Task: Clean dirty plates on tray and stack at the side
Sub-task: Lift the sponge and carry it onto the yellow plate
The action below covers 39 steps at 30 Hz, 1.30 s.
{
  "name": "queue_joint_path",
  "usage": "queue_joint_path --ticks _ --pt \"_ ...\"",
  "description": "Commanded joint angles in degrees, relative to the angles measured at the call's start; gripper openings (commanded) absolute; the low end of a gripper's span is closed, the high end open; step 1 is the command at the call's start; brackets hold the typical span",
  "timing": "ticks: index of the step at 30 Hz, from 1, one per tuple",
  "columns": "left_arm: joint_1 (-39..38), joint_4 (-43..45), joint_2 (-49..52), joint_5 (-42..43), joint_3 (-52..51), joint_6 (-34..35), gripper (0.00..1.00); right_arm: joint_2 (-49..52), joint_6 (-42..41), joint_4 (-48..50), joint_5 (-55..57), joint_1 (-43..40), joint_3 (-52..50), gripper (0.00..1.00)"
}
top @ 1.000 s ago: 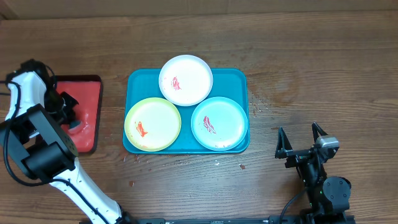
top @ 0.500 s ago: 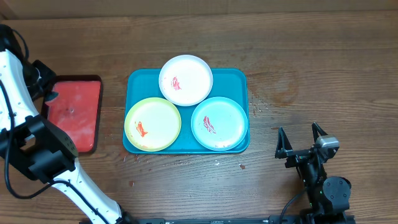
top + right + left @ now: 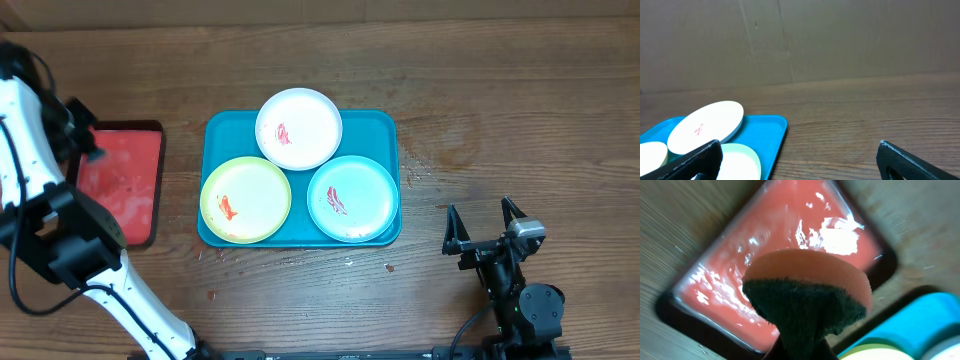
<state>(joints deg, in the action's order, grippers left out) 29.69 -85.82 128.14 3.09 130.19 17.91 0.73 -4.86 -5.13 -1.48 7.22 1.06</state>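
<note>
Pinching one sponge (image 3: 807, 287), your left gripper (image 3: 84, 142) is closed on the narrowed lower end of it. The dark green scouring face is toward the wrist camera and the orange body is behind. The gripper hangs over the far left edge of the red tray (image 3: 130, 190).

Red tray: one, with a dark rim and a wet glare on its floor. Its long axis runs from near to far. It sits on the wooden table (image 3: 500, 100), just left of the teal tray (image 3: 385, 125) and not touching it.

Teal tray: one, at mid-table, long axis running left to right.

Three dishes lie on it:
- White plate (image 3: 298, 128): one, at the far side in the middle, its edge overhanging the far rim.
- Yellow-green plate (image 3: 245, 199): one, at the near left corner.
- Blue-green plate (image 3: 352, 198): one, at the near right corner.
- Each carries one red smear (image 3: 282, 133) and all but the white one, tilted on the far rim, lie flat. None is stacked on another.

Right gripper (image 3: 482, 228): your fingers are spread wide with nothing between them. It sits low at the near right of the table, well apart from the teal tray, and points toward the far side.
</note>
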Motion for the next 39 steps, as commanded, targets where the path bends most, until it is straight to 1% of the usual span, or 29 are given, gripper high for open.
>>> queue_joint_path --ticks 1,3,5,7,8,10,12,17,19,21,25,28,30,32,34,37,39 --pt "0.0 -1.6 -1.9 -2.3 4.3 -3.1 0.04 -0.6 0.0 0.3 0.4 0.0 -0.6 1.0" --pt "-1.0 0.0 -1.8 -6.0 0.2 -1.6 0.04 -0.6 0.0 0.3 0.4 0.0 -0.6 1.0" --pt "-1.9 4.7 -1.8 -6.4 -7.6 -1.0 0.04 -0.6 0.0 0.3 0.4 0.0 -0.6 1.0" --pt "-2.9 10.2 -1.8 -6.5 -16.0 -2.1 0.04 -0.6 0.0 0.3 0.4 0.0 -0.6 1.0" --pt "-3.2 11.9 -1.8 -6.7 -18.6 -3.5 0.04 -0.6 0.0 0.3 0.4 0.0 -0.6 1.0" --pt "-3.4 12.3 -1.8 -6.6 -19.7 -4.2 0.04 -0.6 0.0 0.3 0.4 0.0 -0.6 1.0" --pt "-3.0 10.6 -2.3 -5.9 -17.2 -3.7 0.04 -0.6 0.0 0.3 0.4 0.0 -0.6 1.0" --pt "-1.9 -2.9 -4.8 -0.4 -0.9 -3.7 0.04 -0.6 0.0 0.3 0.4 0.0 -0.6 1.0" --pt "-2.1 -7.1 -6.7 0.2 5.0 -3.8 0.04 -0.6 0.0 0.3 0.4 0.0 -0.6 1.0" --pt "-3.1 -9.3 -9.0 0.2 7.6 -3.8 0.04 -0.6 0.0 0.3 0.4 0.0 -0.6 1.0" --pt "-6.4 -11.0 -13.2 1.3 6.7 -4.3 0.04 -0.6 0.0 0.3 0.4 0.0 -0.6 1.0" --pt "-9.9 -11.0 -14.7 4.9 3.1 -4.9 0.04 -0.6 0.0 0.3 0.4 0.0 -0.6 1.0" --pt "-12.7 -11.0 -14.7 8.0 -0.5 -6.9 0.04 -0.6 0.0 0.3 0.4 0.0 -0.6 1.0" --pt "-15.9 -11.0 -14.7 10.0 -5.8 -7.7 0.04 -0.6 0.0 0.3 0.4 0.0 -0.6 1.0" --pt "-18.9 -10.3 -14.7 10.1 -11.1 -8.3 0.04 -0.6 0.0 0.3 0.4 0.0 -0.6 1.0" --pt "-23.5 -6.0 -14.7 10.1 -19.4 -9.1 0.04 -0.6 0.0 0.3 0.4 0.0 -0.6 1.0" --pt "-26.5 -1.1 -14.7 10.6 -24.9 -8.9 0.04 -0.6 0.0 0.3 0.4 0.0 -0.6 1.0"
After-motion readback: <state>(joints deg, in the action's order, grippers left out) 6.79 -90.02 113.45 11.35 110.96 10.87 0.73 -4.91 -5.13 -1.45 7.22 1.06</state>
